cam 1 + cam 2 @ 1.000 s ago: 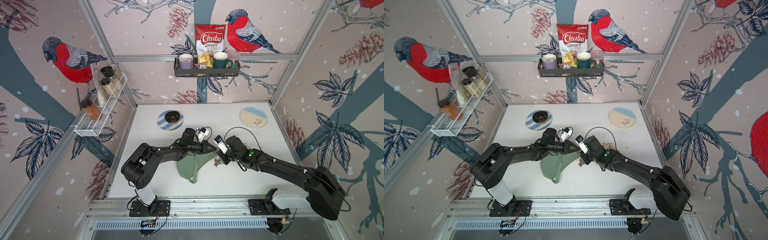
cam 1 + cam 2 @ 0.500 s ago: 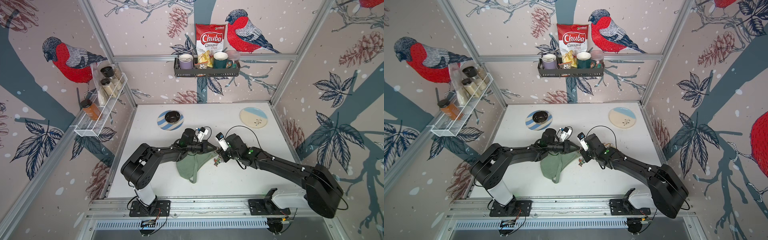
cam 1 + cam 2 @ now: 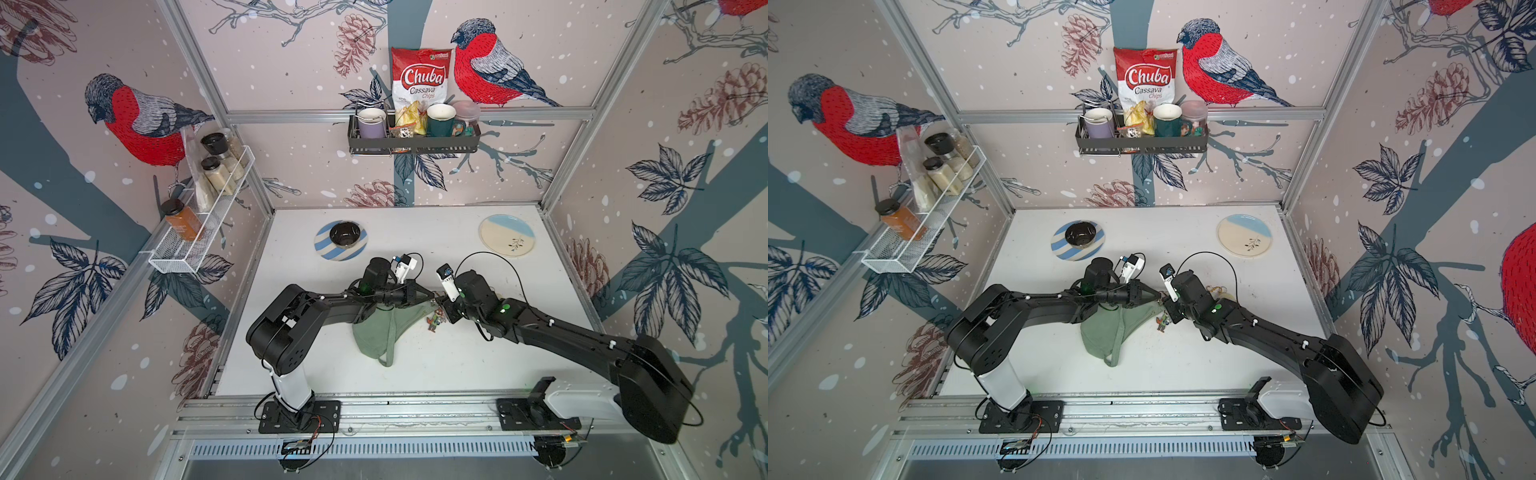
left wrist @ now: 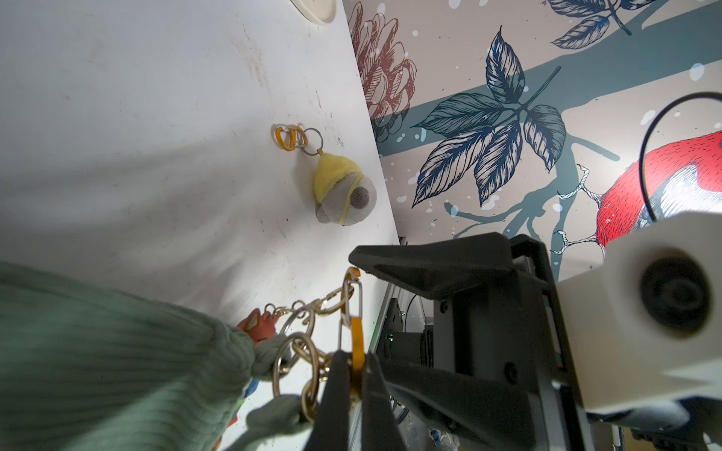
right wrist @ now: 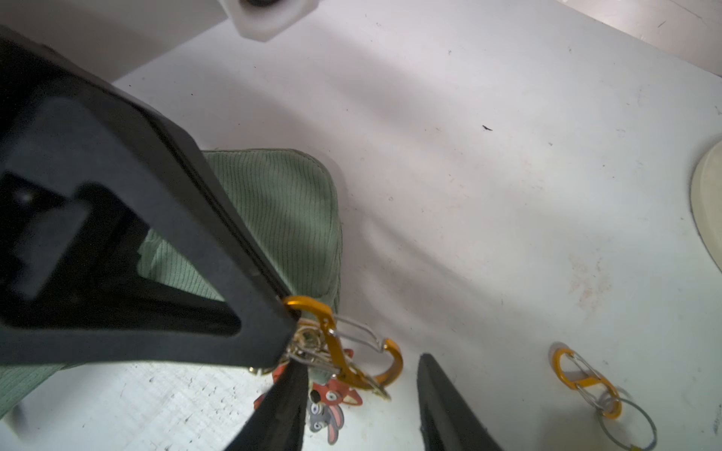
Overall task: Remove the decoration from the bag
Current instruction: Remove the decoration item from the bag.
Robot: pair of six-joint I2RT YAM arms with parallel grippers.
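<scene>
Fingers of the left pincer [image 4: 354,357] are clamped together on the orange clip [image 4: 356,336]. This clip hooks into the gold rings [image 4: 299,343] at the end of the bag [image 3: 376,336]. The right pincer [image 5: 359,363] faces it almost tip to tip, with its jaws apart around the clip's lower hook; whether a finger touches it, I cannot tell. A fox and rabbit charm [image 5: 332,402] hangs from the same clip and dangles in the air just below both pincers. The sage-green bag lies under the left pincer and reaches from it toward the front rail, with its strap [image 3: 391,345] on top.

Around the pincers, the white table [image 3: 457,361] is scuffed and a little stained. Beside the right pincer's wrist, a yellow and grey plush keyring [image 4: 340,195] lies apart from the bag. The walls show red bullfinches, pine cones and leaves, set in an aluminium frame.

Farther out, toward the back wall, a striped plate [image 3: 324,253] on the left pincer's side bears a dark bowl [image 3: 345,233]. A cream and blue plate [image 3: 507,241] lies on the right pincer's side. On the back wall, a black shelf [image 3: 415,145] holds a lilac mug [image 3: 371,123], a Chuba chips packet [image 3: 420,83], a green mug [image 3: 440,120] and a lidded pot [image 3: 466,113]. A white wire rack [image 3: 178,259] on the left pincer's side wall holds spice jars [image 3: 216,174].
</scene>
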